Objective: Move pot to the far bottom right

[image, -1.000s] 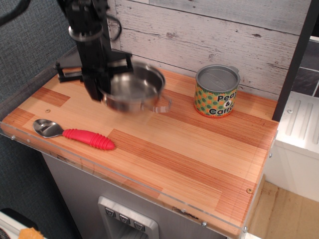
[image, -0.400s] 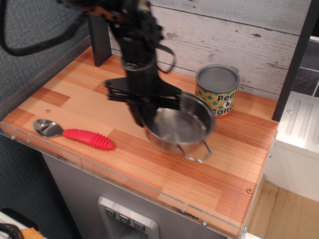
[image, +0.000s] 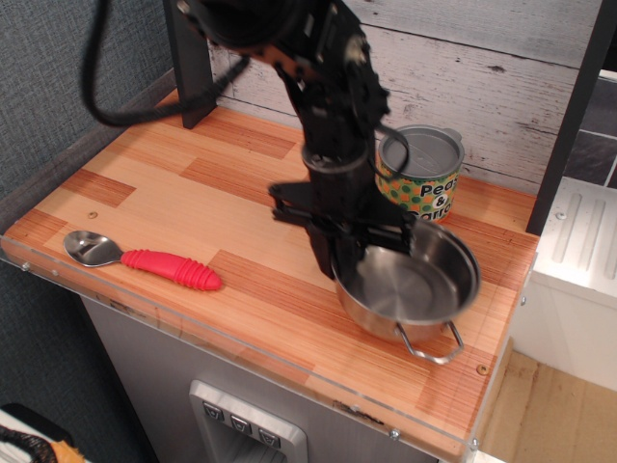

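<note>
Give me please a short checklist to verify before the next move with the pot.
1. Tool grips the pot at its left rim: ok.
2. Pot is at the near right part of the table: ok.
3. Pot base touches the wood: cannot tell.
4. Pot is apart from the can: ok.
5. Front loop handle stays inside the table edge: ok, but close.
6. Spoon is away from the path: ok.

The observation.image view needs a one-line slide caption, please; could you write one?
Gripper holds the steel pot by its rim near the wooden counter's front-right corner, near the can.
</note>
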`<move>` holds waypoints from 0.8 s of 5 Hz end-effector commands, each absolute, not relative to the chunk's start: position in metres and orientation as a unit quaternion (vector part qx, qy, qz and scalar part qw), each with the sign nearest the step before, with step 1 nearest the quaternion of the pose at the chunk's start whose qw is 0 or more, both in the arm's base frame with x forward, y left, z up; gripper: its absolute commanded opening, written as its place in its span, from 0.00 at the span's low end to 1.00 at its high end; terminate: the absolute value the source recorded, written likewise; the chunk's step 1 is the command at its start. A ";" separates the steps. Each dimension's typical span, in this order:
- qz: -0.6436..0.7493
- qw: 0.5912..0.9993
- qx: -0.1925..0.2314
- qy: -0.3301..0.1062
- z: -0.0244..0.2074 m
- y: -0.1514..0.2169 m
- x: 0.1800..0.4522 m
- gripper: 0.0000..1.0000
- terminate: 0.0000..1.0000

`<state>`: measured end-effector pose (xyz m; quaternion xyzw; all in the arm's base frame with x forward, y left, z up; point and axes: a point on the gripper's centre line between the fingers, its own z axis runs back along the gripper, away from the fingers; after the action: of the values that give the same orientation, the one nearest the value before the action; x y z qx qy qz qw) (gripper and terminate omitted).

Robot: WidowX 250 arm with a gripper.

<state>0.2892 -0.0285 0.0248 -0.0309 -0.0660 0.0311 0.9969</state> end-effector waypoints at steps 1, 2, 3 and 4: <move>0.006 0.995 -0.056 -0.077 0.023 -0.045 0.292 0.00 0.00; 0.009 0.995 -0.062 -0.072 0.021 -0.047 0.287 0.00 0.00; 0.008 0.996 -0.054 -0.066 0.020 -0.046 0.283 0.00 0.00; 0.007 0.997 -0.056 -0.057 0.021 -0.043 0.281 1.00 0.00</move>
<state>0.2752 -0.0463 0.0091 -0.0541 -0.0367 0.0067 0.9978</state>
